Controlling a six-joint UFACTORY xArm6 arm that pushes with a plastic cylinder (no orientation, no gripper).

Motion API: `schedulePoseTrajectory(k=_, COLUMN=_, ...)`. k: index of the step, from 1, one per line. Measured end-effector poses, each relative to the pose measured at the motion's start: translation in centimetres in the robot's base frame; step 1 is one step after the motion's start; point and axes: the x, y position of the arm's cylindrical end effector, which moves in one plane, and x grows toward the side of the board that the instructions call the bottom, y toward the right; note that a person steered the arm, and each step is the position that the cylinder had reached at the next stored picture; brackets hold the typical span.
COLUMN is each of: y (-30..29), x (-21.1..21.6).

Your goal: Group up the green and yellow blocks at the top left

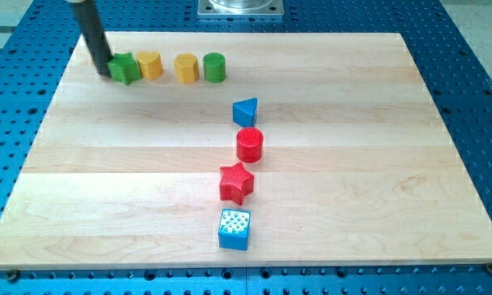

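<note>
Four blocks stand in a row near the view's top left of the wooden board (pixel 107 164). From left to right they are a green star-like block (pixel 125 68), a yellow heart-shaped block, a yellow hexagonal block (pixel 150 65) and a green cylinder (pixel 215 67). The first two touch each other. A small gap separates them from the second pair, which stand close together. My tip (pixel 102 74) rests against the left side of the green star-like block. The dark rod rises from it toward the view's top.
A blue triangular block (pixel 245 111), a red cylinder (pixel 249 145), a red star (pixel 236 182) and a blue cube (pixel 234 229) form a column down the board's middle. A metal mount (pixel 241 7) sits at the view's top. Blue perforated table surrounds the board.
</note>
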Motion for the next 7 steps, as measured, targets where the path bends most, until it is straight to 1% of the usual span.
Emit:
schedulePoseTrajectory(k=1, y=3.6, x=-0.5)
schedulePoseTrajectory(k=2, y=5.6, x=-1.1)
schedulePoseTrajectory(k=3, y=5.6, x=-2.1)
schedulePoseTrajectory(k=4, y=5.2, x=-6.2)
schedulePoseTrajectory(k=5, y=11.0, x=-6.8)
schedulePoseTrajectory(k=6, y=12.9, x=-5.6)
schedulePoseTrajectory(k=7, y=11.3, x=-2.7)
